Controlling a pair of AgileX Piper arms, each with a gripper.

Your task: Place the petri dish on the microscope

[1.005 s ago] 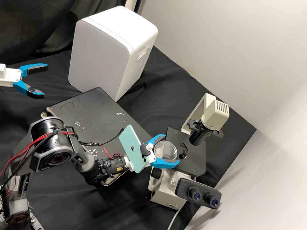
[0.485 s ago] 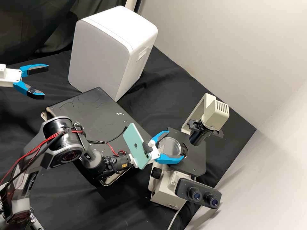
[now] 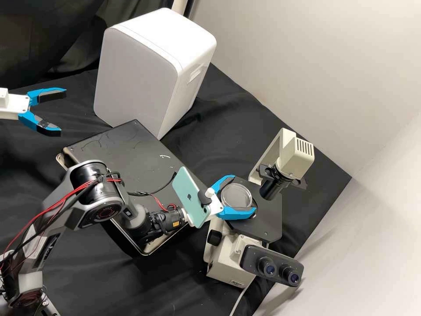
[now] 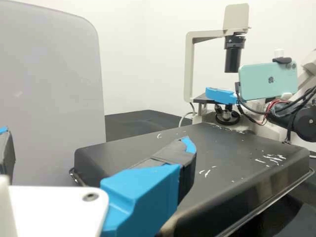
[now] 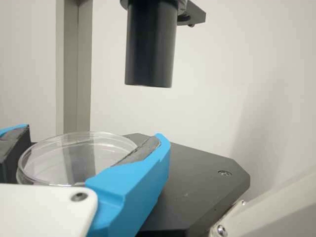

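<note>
A clear round petri dish (image 3: 237, 196) is held between the blue fingers of my right gripper (image 3: 237, 197), just above the black stage (image 3: 269, 219) of the cream microscope (image 3: 245, 254). In the right wrist view the dish (image 5: 74, 155) lies level between the fingers (image 5: 133, 173), close over the stage (image 5: 197, 182) and short of the dark condenser tube (image 5: 149, 42) above. My left gripper (image 3: 46, 109) hangs open and empty at the far left, well away. In the left wrist view the right gripper (image 4: 222, 95) appears far off at the microscope.
A large white box (image 3: 153, 66) stands at the back. A black tray (image 3: 127, 162) lies in the middle of the bench under the right arm. The microscope's eyepieces (image 3: 276, 270) stick out toward the front, and a white wall runs along the right.
My right arm has carried the petri dish rightward and forward, a little further over the stage's left edge, closer to the condenser. The left gripper stayed put.
</note>
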